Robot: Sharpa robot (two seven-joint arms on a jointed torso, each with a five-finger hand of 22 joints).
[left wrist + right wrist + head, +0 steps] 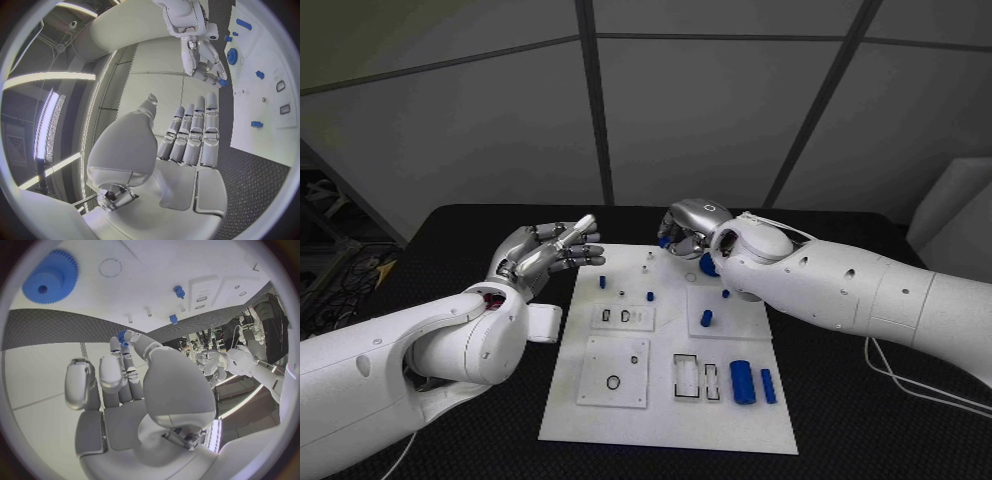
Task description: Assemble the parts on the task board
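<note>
Right hand [687, 228] pinching small blue part [121, 336], left hand [548, 252] released beside task board [668, 425].

Right hand [128, 385] seen from behind, fingers raised, pinching a small blue part [121, 335] at the fingertips. Beyond, white task board [156, 280] on the black worktop [56, 330], carrying a blue gear [50, 277] and two small blue pegs [179, 291].

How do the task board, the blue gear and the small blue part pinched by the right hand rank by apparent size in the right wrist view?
1. Task board
2. Blue gear, though it sits near the camera
3. Small blue part pinched by the right hand, mostly hidden by fingertips
</note>
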